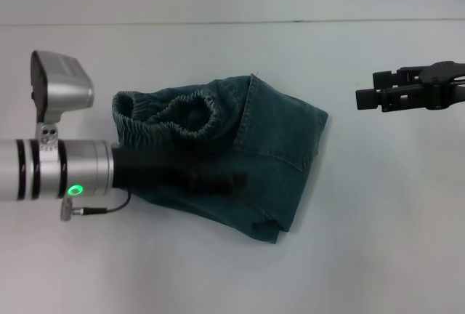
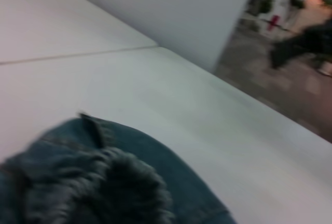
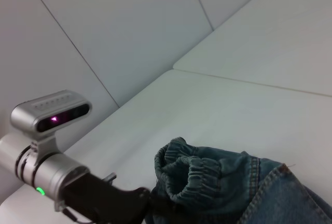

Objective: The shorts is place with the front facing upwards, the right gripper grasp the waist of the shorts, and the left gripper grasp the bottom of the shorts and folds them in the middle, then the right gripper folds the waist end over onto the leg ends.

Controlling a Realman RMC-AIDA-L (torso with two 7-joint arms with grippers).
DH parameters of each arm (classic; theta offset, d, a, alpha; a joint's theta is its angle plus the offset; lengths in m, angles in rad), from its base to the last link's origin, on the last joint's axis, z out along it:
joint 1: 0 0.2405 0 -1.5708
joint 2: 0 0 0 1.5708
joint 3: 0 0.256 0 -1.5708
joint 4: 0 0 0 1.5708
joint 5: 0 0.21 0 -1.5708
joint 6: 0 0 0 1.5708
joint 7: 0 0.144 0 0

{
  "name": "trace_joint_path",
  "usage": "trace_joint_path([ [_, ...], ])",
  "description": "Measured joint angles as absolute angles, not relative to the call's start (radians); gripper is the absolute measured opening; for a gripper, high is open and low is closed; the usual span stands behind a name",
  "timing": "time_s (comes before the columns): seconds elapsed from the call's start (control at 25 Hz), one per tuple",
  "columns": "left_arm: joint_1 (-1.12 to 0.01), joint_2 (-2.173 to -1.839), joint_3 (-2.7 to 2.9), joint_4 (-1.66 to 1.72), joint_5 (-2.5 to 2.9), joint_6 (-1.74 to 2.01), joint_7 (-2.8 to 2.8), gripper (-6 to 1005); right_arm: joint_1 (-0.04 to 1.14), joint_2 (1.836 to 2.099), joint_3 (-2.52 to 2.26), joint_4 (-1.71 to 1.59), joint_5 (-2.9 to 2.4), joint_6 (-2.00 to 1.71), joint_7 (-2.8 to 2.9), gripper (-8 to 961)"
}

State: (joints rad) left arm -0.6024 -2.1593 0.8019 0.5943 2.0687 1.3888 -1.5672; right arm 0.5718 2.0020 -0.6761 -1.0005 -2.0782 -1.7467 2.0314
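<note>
The shorts [image 1: 240, 154] lie bunched on the counter [image 1: 378, 241]. The left gripper [image 1: 218, 179] moves over the denim, grip unclear; the right gripper's [image 1: 363, 99] fingers hover well apart, slightly spread.

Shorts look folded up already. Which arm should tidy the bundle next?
Left, likely. The left gripper reaches over the shorts just below the waist; the right gripper hangs off to the side, clear of the denim.
</note>
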Motion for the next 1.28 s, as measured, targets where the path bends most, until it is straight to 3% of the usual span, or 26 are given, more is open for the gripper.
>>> trace_joint_path([
  [0.16,-0.613,-2.163,0.775,0.579,2.032,1.286,-1.584,951,0.569,2.006,-0.676,-0.997,-2.078,-1.746,2.026,960],
  [0.84,-0.550,-2.165,0.701,0.531,1.803,1.044,-1.557,947,0.575,2.012,-0.673,-0.986,-2.079,-1.738,2.019,960],
  [1.28,-0.468,-2.155,0.605,0.613,1.765,1.336,-1.514,947,0.576,2.014,-0.673,-0.986,-2.077,-1.744,1.996,960],
])
